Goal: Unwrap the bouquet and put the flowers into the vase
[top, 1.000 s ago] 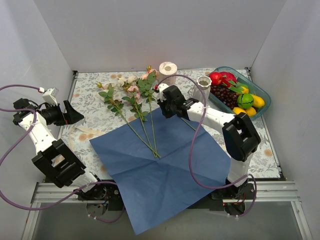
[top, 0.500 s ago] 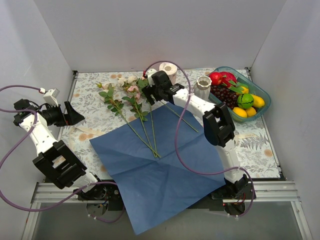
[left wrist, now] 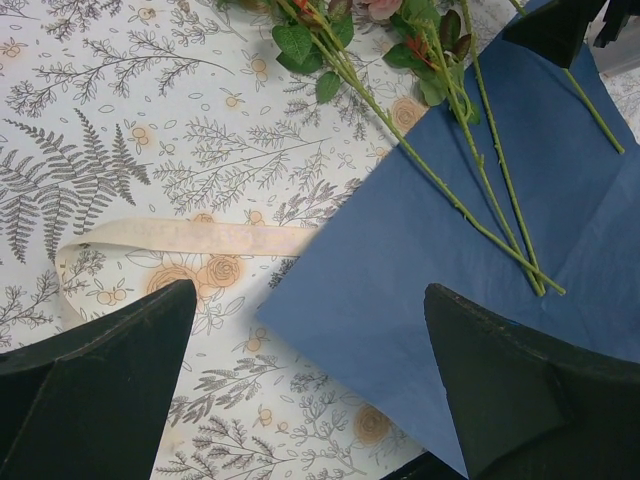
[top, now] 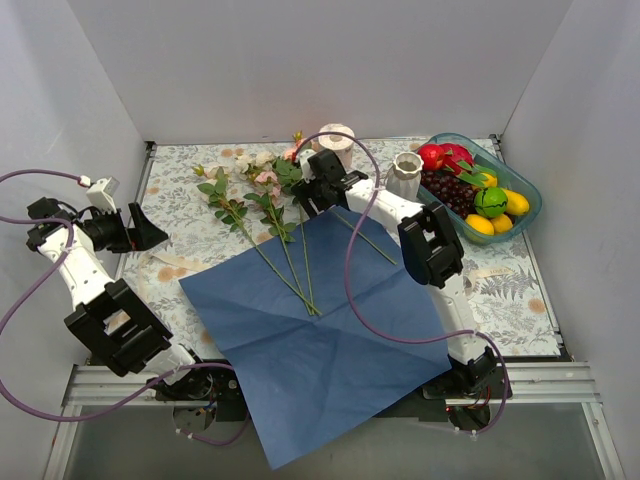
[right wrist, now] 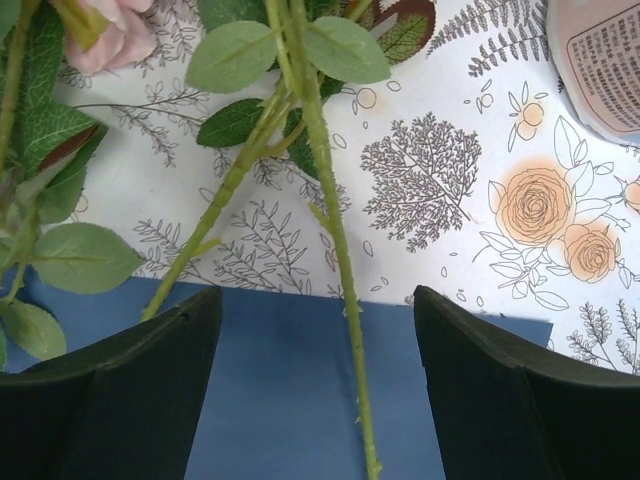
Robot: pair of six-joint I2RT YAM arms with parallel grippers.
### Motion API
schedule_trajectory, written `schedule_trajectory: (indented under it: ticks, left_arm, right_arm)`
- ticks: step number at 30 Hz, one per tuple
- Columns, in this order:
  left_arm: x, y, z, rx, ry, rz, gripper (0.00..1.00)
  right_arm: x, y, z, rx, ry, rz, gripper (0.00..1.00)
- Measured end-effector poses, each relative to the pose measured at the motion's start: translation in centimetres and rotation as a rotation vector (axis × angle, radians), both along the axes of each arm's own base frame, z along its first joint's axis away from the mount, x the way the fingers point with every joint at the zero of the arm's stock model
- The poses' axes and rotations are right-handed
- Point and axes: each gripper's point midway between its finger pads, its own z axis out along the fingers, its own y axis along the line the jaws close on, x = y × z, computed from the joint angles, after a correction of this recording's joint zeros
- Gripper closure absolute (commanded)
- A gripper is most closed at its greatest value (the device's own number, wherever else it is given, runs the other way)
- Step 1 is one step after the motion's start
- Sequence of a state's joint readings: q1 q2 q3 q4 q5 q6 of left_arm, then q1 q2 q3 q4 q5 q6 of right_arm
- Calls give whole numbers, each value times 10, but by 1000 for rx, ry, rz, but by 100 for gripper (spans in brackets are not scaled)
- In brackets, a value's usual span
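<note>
The bouquet lies undone: its dark blue paper (top: 330, 330) is spread flat mid-table. The flowers (top: 262, 178) rest with white and pink blooms at the back left and their stems (top: 290, 265) running onto the sheet. One stem (top: 365, 240) lies apart to the right. My right gripper (top: 312, 190) hovers open over the paper's far edge, a green stem (right wrist: 340, 300) lying between its jaws untouched. The white ribbed vase (top: 406, 172) stands upright to its right. Far left, my left gripper (top: 140, 228) is open and holds nothing. The beige ribbon (left wrist: 180, 238) lies below it.
A white toilet-paper roll (top: 337, 140) stands just behind the right gripper. A teal basket (top: 530, 200) of fruit sits at the back right, next to the vase. White walls close in the floral tabletop (top: 520, 290) on three sides. The blue sheet overhangs the near edge.
My right gripper has moved back and left from over the sheet to the flower stems, and its jaws have gone from shut to open. The left arm has stayed still.
</note>
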State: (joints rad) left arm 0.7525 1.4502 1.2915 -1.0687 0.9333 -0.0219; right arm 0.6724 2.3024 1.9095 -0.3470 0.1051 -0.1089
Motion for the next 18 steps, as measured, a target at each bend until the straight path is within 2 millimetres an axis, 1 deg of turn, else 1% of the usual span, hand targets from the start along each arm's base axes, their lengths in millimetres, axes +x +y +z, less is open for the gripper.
schedule_trajectory:
  ticks: [4,9,10,13,14,16,17,18]
  left_arm:
    - [0,1,-1,4,4,2,2]
    - [0,1,-1,6,6,3,2]
    - [0,1,-1,6,6,4,2]
    - [-1,1,-1,7,7,4,2]
    - [-1,1,-1,8,7,4,2]
    - [-1,2,-2,9,9,5,2]
    - [-1,2,-2,10,9,5,2]
    - [-1,2,-2,10,10,5,2]
  right_arm:
    - [4,-2,-8,7,12,-2,26]
    - [6,-3,-32,15,49,-6,37]
    - [7,-1,-32,26,46,-3,39]
    - [8,2,-32,42,44,-3,51]
    - [8,3,-32,44,44,-2,61]
    - [8,4,-32,48,45,0,73]
    - [8,4,-32,49,46,0,87]
    - [8,4,-33,50,47,-1,94]
